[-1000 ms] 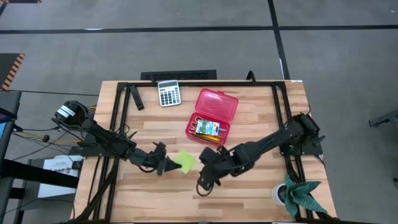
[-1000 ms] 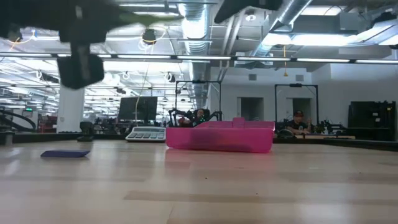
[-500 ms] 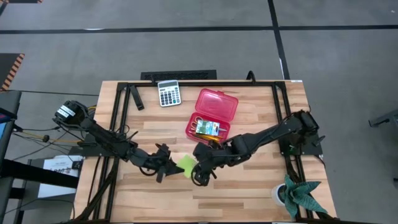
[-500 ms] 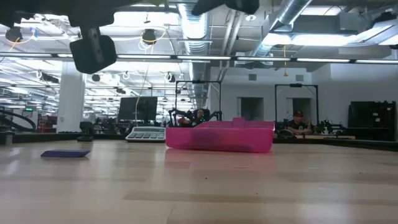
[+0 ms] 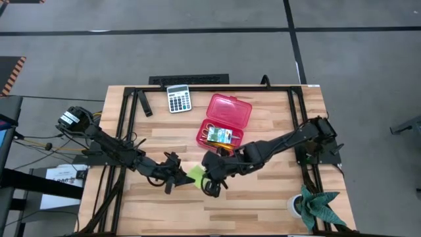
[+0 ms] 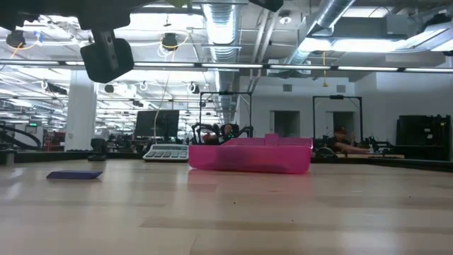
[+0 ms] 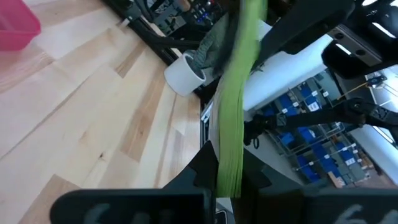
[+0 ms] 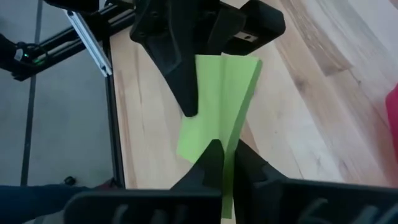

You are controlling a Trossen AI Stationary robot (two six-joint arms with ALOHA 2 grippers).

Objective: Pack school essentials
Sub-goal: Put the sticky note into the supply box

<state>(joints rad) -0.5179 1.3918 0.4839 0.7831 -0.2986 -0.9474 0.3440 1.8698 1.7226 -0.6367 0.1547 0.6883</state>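
The lime-green sticky-note pad (image 5: 196,174) hangs above the near middle of the table, between my two grippers. My left gripper (image 5: 184,175) is shut on it from the left side. My right gripper (image 5: 206,178) is shut on its other end from the right. The red case (image 5: 223,122) lies open at the table's middle, its base flat on the wood. The small green-blue carton (image 5: 222,136) and pencils lie in its lower half. The scissors and the pen are not plain to see. My left gripper pinches the pad's end (image 8: 205,78) between its two fingers, one on each flat face. The fingers come about level from the table's left. The pad shows edge-on between them (image 7: 229,155) and is clear of the table. My right gripper pinches the pad's opposite end (image 8: 227,146) between its two fingertips, one on each face. The fingers come slanting down from the table's right, facing the left gripper. The pad spans the two grippers, off the table.
A grey-white calculator (image 5: 178,99) lies at the far edge, left of the case. A potted plant (image 5: 317,207) stands at the near right corner. Bare wood lies near and left of the grippers. People sit in the room behind (image 6: 341,142).
My right gripper has gone toward the table's left edge and a little farther away, up to the pad, and its fingers have closed on the pad's free end. My left gripper has kept its hold. It has turned the pad, which shows narrower from above.
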